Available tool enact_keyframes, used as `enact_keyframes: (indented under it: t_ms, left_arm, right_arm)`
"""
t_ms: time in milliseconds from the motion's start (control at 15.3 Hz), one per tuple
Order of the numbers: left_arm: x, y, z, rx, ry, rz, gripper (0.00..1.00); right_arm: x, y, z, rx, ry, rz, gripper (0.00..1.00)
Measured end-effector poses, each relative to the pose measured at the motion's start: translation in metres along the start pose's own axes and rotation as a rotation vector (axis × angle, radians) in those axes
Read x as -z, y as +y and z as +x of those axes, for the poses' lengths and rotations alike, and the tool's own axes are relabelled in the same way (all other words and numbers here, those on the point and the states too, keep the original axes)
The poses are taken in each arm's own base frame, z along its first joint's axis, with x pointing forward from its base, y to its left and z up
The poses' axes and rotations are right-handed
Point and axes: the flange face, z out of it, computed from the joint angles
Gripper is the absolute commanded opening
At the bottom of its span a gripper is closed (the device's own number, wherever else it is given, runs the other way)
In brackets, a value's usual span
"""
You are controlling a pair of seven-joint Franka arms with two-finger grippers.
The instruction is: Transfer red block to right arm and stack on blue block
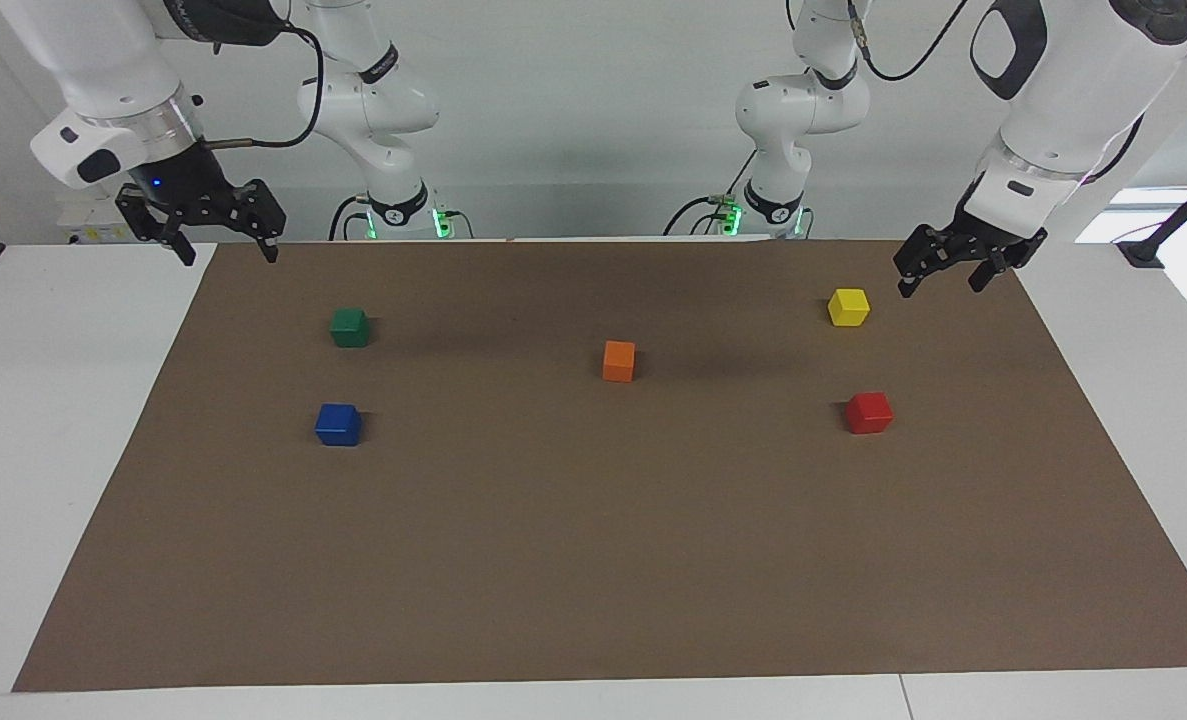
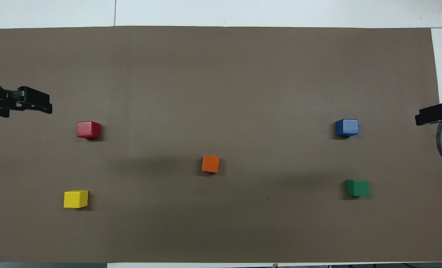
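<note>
A brown mat (image 1: pixel 593 560) covered the white bench (image 1: pixel 43 450). The red block (image 1: pixel 869 412) sat on the mat at the right of the facing view, the yellow block (image 1: pixel 848 307) above it. The blue block (image 1: pixel 338 424) lay at the left, below the green block (image 1: pixel 350 327); the orange block (image 1: pixel 619 361) stood mid-frame. The left hand (image 1: pixel 943 278) hung released at the upper right, empty. The right hand (image 1: pixel 228 250) hung released at the upper left, empty.

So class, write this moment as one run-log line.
left hand open, raised | right hand open, raised | red block untouched | blue block bare
</note>
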Motion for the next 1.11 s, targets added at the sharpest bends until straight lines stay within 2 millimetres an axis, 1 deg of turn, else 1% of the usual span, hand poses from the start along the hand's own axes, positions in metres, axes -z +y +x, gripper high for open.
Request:
enact_keyframes:
  t_ms: [589,720,785,916,1047,1112]
  left_arm:
    - [0.002,-0.002,-0.001,0.011,0.002,0.000,1.00]
    - [0.002,-0.006,0.001,0.020,0.031,-0.001,1.00]
    - [-0.002,-0.010,0.003,0.028,0.044,-0.002,1.00]
    - [-0.021,-0.017,0.007,0.041,0.045,-0.002,1.00]
    - [-0.050,-0.019,0.012,0.027,0.041,-0.002,1.00]
    - [-0.070,-0.020,0.016,0.016,0.038,-0.002,1.00]
  right_arm:
    - [0.000,0.000,0.000,0.000,0.000,0.000,1.00]
    - [0.000,0.000,0.000,0.000,0.000,0.000,1.00]
    - [0.000,0.000,0.000,0.000,0.000,0.000,1.00]
    - [-0.005,-0.001,-0.001,0.002,-0.010,0.005,1.00]
    - [-0.022,-0.006,-0.005,0.002,-0.014,0.052,1.00]
    - [-0.035,-0.008,-0.007,-0.004,-0.006,0.089,1.00]
